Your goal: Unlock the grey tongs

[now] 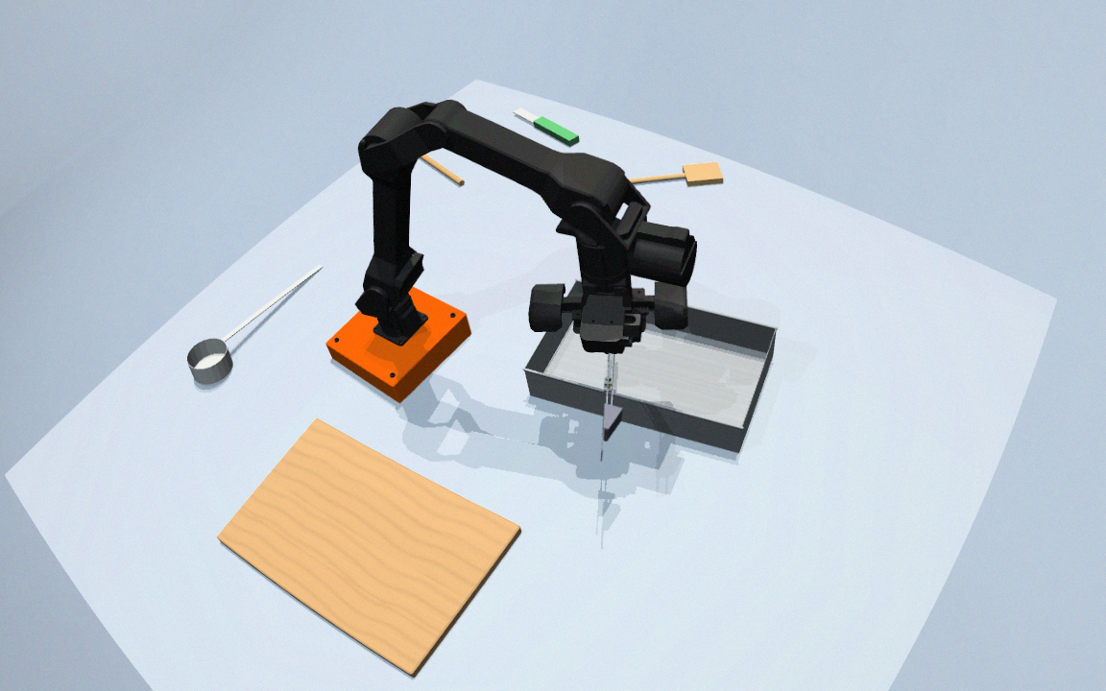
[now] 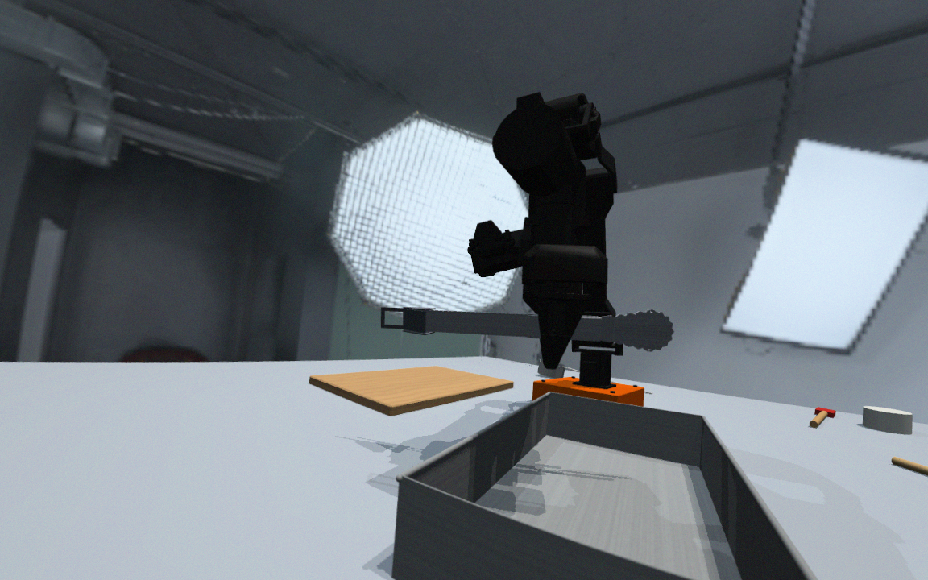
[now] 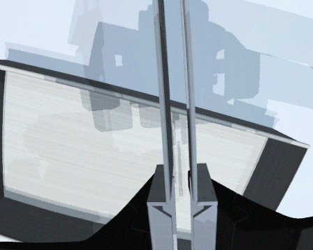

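My gripper (image 1: pixel 607 350) (image 2: pixel 556 337) (image 3: pixel 175 179) is shut on the grey tongs (image 1: pixel 611 417) (image 2: pixel 482 324) (image 3: pixel 165 104) near the middle of their length. It holds them about level, well above the roasting tin (image 1: pixel 685 425) (image 2: pixel 453 533) (image 3: pixel 275 173). In the exterior view the scalloped tips point right and the hinge end points left, toward the wooden board (image 1: pixel 368 533) (image 2: pixel 409 386). In the wrist view the two tong arms run close together and parallel, past the tin's rim. The board lies flat on the table, front left of the tin.
The arm's orange base (image 1: pixel 397 344) (image 2: pixel 590 391) stands between tin and ladle (image 1: pixel 209 361). At the back lie a green-and-white bar (image 1: pixel 555 129), a wooden spatula (image 1: pixel 699 173) and a wooden stick (image 1: pixel 444 170). A small hammer (image 2: pixel 821 416) and a white disc (image 2: pixel 885 419) lie at the right.
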